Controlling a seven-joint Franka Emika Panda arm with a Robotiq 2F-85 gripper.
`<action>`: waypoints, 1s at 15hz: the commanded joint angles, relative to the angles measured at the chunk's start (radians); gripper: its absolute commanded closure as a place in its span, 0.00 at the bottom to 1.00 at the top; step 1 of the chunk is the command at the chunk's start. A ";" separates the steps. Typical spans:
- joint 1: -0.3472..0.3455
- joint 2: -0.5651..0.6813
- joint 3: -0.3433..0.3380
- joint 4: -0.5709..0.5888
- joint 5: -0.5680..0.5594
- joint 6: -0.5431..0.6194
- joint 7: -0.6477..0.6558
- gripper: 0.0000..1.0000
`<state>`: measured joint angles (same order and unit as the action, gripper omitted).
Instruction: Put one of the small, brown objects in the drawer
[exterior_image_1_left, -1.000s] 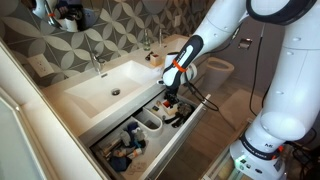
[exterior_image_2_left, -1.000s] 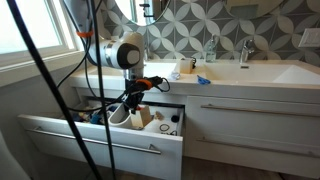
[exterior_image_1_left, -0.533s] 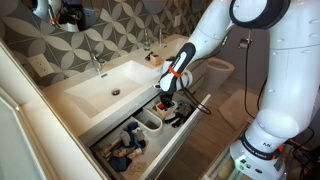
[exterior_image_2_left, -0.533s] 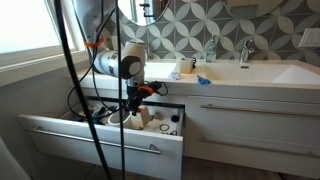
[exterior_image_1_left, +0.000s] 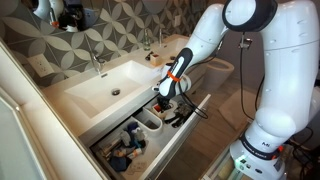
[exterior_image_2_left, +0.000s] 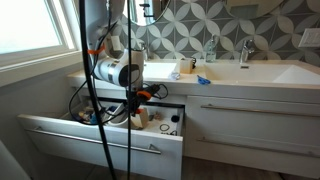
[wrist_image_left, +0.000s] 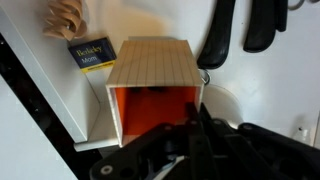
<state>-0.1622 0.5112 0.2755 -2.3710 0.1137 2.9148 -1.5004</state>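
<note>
The wide, shallow white drawer (exterior_image_2_left: 60, 132) stands pulled out beneath the white sink worktop (exterior_image_2_left: 250, 83), its front well clear of the cabinet face, so the space above it is open. The arm reaches down from over the worktop edge, and the dark pincer (exterior_image_1_left: 164, 100) sits low inside the drawer's end, near the round white divider cups (exterior_image_1_left: 150, 122) and apart from the heap of dark toiletries (exterior_image_1_left: 125, 152) at the other end.

In the wrist view the pincer (wrist_image_left: 200, 135) is a blurred black mass at the bottom edge. Its jaws merge into shadow, but they stand almost shut, most likely on something thin. Just ahead of it lies a box with a pale wooden top and orange inside (wrist_image_left: 150, 65), close to the drawer's white wall. A small dark-blue labelled packet (wrist_image_left: 92, 55) lies beside the box, and long black items (wrist_image_left: 218, 35) are cut off by the top edge.

The small brown object can be made out at the top left of the wrist view.
</note>
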 joint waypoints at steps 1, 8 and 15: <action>-0.058 0.059 0.048 0.025 -0.051 0.051 -0.025 0.99; -0.082 0.074 0.052 0.020 -0.141 0.057 -0.008 0.52; -0.081 -0.036 0.084 -0.018 -0.066 -0.097 0.132 0.03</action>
<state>-0.2220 0.5443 0.3219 -2.3712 0.0099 2.9192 -1.4399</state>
